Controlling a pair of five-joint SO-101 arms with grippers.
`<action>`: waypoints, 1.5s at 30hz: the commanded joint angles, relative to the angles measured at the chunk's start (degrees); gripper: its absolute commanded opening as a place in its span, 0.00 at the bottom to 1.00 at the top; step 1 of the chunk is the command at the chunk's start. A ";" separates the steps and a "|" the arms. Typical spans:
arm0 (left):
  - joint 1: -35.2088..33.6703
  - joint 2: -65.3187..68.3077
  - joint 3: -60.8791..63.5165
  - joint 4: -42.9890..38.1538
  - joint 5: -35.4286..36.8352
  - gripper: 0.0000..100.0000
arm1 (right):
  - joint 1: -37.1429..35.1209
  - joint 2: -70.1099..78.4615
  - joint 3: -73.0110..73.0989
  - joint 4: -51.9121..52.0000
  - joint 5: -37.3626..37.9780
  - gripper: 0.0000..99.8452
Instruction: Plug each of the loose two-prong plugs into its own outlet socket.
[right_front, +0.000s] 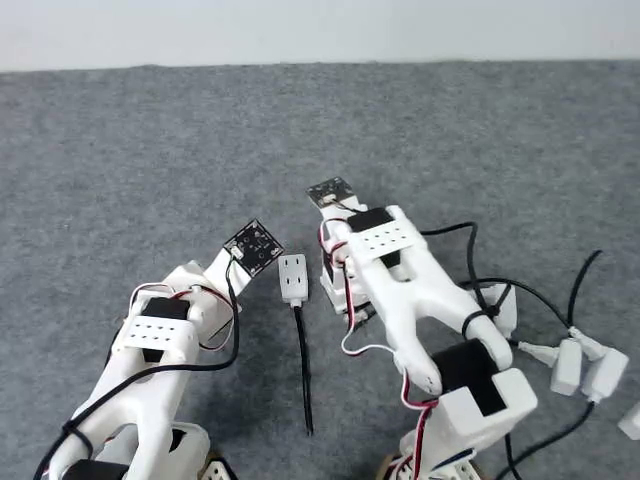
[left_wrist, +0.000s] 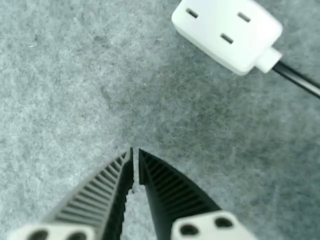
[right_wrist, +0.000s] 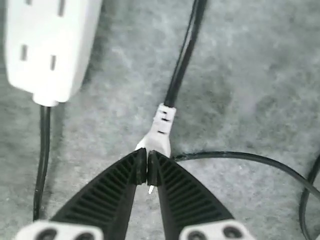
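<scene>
1. Black ribbed fingers (right_wrist: 115, 190) of the right claw (right_wrist: 146, 167) are pinched shut on nothing, above a white plug (right_wrist: 161, 129), apparently at its pronged end. One metal prong peeks out between them, and the plug's black cord (right_wrist: 182, 60) runs away beyond.
2. Just past it, the outlet block (right_wrist: 47, 45) lies flat on the grey felt (right_front: 150, 150), slots up, near the plug but apart from it.
3. The left claw (left_wrist: 135, 154) hangs over bare felt beside the block, fingers almost touching, holding nothing.
4. Farther off, on the right arm's outer side, more loose plugs (right_front: 585, 365) lie unplugged.
5. My judgement: the first plug is neither held nor seated yet. The next move calls for opening the right claw and gripping the plug. The left claw could steady the block.
</scene>
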 joint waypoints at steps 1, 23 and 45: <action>-0.35 -1.58 -0.40 -1.32 -0.26 0.01 | 1.10 -0.31 -0.35 -1.63 1.05 0.01; -0.35 -1.67 -0.31 -1.23 -0.26 0.01 | 0.75 8.22 -5.19 -1.98 1.23 0.07; -1.49 -2.02 -0.31 -1.23 -0.26 0.01 | 1.27 9.36 -6.95 -1.27 9.05 0.10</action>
